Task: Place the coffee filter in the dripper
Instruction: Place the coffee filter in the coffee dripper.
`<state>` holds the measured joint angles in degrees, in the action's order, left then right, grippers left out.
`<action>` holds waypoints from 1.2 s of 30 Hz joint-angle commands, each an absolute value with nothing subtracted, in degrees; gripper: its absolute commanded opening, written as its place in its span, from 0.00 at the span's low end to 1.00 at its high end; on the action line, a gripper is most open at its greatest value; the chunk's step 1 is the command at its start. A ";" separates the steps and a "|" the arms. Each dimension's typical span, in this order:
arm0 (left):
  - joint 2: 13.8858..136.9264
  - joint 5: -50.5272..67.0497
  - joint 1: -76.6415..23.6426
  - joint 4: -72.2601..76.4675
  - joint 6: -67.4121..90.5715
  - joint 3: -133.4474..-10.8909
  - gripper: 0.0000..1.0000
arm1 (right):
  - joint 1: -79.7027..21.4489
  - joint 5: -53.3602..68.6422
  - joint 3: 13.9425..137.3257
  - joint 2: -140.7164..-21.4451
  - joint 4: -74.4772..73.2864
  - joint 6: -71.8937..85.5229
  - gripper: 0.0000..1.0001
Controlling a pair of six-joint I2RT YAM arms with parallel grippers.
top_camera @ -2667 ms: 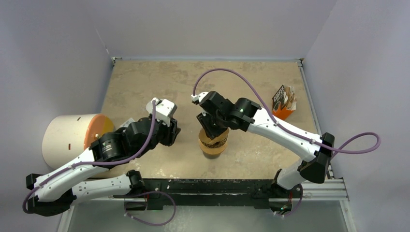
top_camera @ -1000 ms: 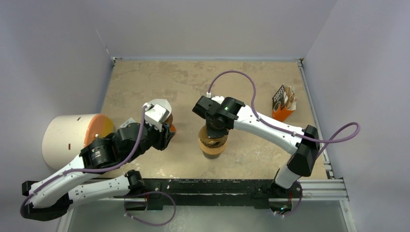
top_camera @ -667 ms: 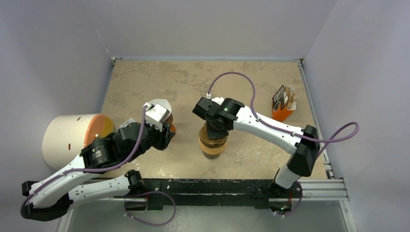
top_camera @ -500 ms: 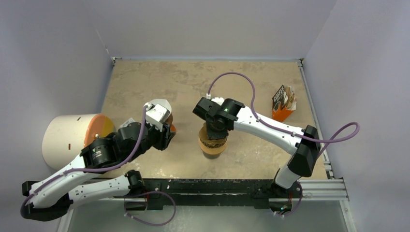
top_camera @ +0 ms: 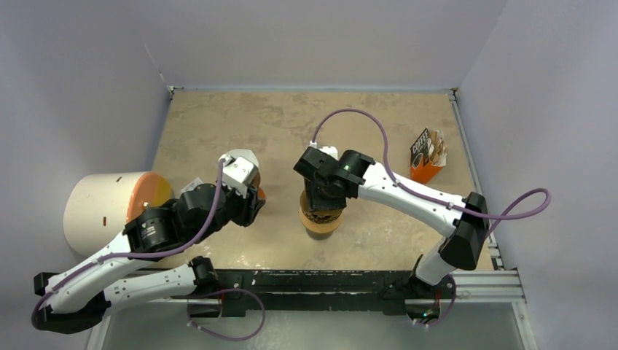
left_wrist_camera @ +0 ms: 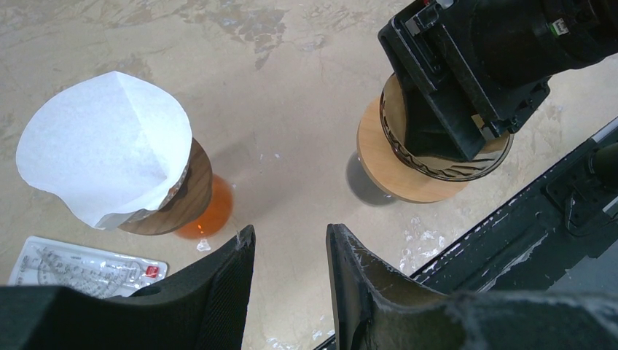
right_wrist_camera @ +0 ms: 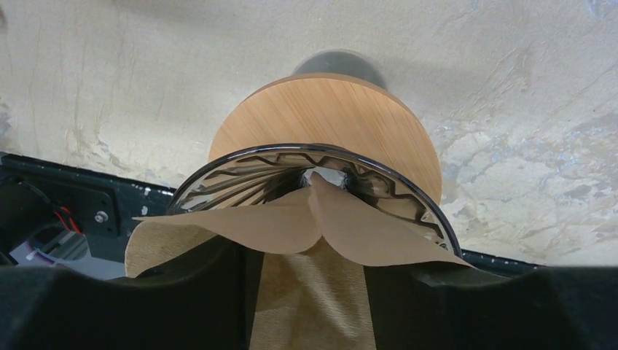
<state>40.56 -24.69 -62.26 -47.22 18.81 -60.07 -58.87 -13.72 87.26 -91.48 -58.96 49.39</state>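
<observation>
The dripper [right_wrist_camera: 328, 117], clear ribbed glass in a wooden collar, stands at the table's near middle [top_camera: 321, 219] and shows in the left wrist view [left_wrist_camera: 386, 164]. The tan coffee filter [right_wrist_camera: 313, 226] has its tip down in the dripper's mouth, and its rim spreads over my right fingers. My right gripper [right_wrist_camera: 306, 255] hangs straight above the dripper [top_camera: 322, 195]. Its jaws stand wide apart with the filter between them. My left gripper [left_wrist_camera: 290, 240] is open and empty, hovering left of the dripper [top_camera: 251, 200].
An orange glass vessel [left_wrist_camera: 208, 208] with a wooden collar and a white paper filter [left_wrist_camera: 109, 157] stands left of the dripper. A clear plastic packet [left_wrist_camera: 80, 266] lies beside it. A big white cylinder [top_camera: 102, 208] is at the left edge and a black-and-orange packet [top_camera: 426, 154] at the right.
My right gripper has turned to stand over the dripper and has shifted slightly with the filter. My left arm has barely moved and is now still.
</observation>
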 commanded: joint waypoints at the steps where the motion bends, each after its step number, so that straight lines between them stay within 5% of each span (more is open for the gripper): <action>1: 40.84 -24.39 -61.88 -45.54 18.19 -59.62 0.40 | -59.15 -13.59 86.07 -90.09 -59.18 47.41 0.57; 20: 42.17 -24.01 -61.11 -45.44 18.28 -59.59 0.40 | -59.15 -13.05 87.73 -89.91 -58.07 44.60 0.67; 36: 42.69 -23.20 -60.49 -45.18 18.11 -59.50 0.39 | -59.18 -14.97 92.43 -90.09 -59.50 43.45 0.42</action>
